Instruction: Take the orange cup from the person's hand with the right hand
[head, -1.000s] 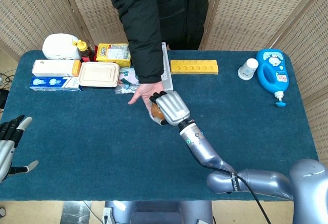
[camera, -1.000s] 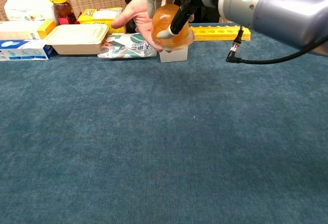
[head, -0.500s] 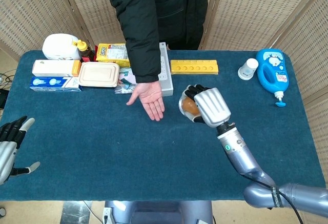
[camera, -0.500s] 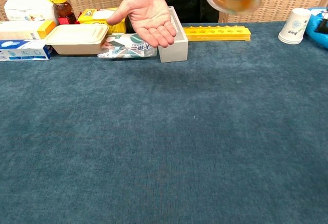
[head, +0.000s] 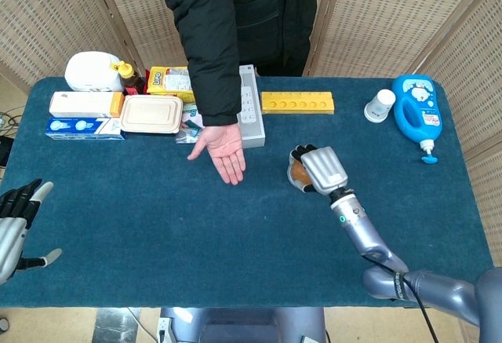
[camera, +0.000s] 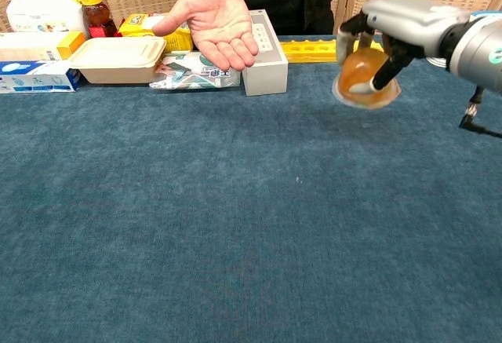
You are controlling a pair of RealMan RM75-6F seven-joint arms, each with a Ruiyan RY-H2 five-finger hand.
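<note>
Orange cup [camera: 365, 79] in right robot hand [head: 317, 170], rim tipped toward camera

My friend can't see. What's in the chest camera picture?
The robot's right hand holds an orange cup above a blue table. A person's empty hand stays open, palm up, to its left, with boxes and a bottle behind it.

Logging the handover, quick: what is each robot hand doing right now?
Left hand: open, fingers apart, holding nothing, at the table's left edge.
Right hand: grips the orange cup, clear of the person's hand.
</note>
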